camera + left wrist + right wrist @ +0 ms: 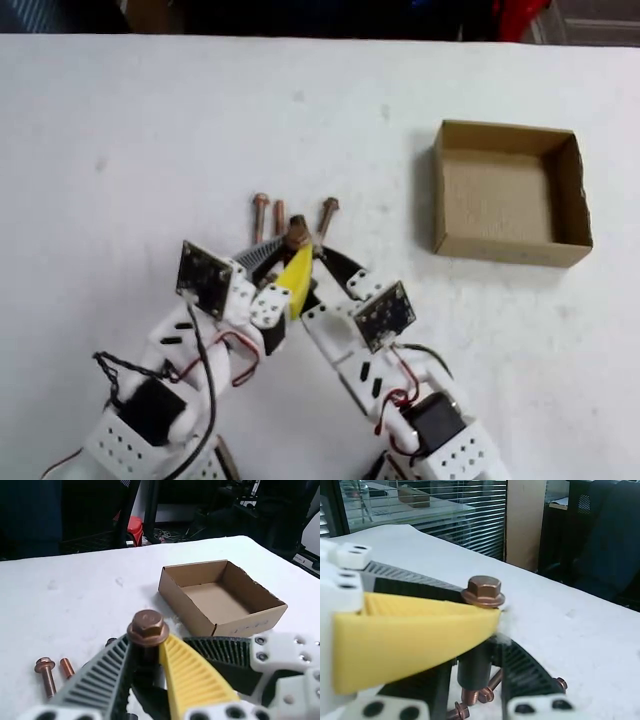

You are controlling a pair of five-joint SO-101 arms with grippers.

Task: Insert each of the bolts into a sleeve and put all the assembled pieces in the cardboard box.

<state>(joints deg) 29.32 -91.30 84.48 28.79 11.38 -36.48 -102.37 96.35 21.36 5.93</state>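
Bolt (147, 626) first, since it's closest in: it stands head up right where the 2 arms meet, just in front of the robot. The left gripper (146, 652) is closed on it, with the grey and yellow fingers (192, 677) pinching right under the flange. That grip keeps the head free and the shank pointing straight down.

Below that we see the dark sleeve (474, 675), upright and clamped in the right gripper (479, 655). Its black jaws are closed around the sleeve's body from the other side. So each arm holds 1 part and the axes line up, which is the whole point of meeting in the middle. The shank looks to be at least partly down in the sleeve already, but the yellow finger hides the joint and we can't tell how deep it sits. Our guess is the insertion step is under way or almost done.

Just past the fingertips, 2 loose bolts (261, 210) lie on the white table (150, 120) with a short copper piece (279, 216) between them. We can't tell whether that 1 has a head. They sit close together, easy to get to for the next rounds.

Further out, on the right arm's side and well apart from the grippers, sits the cardboard box (510, 190). It's open on top with nothing inside yet. Looks like the right arm has the shorter carry over there.
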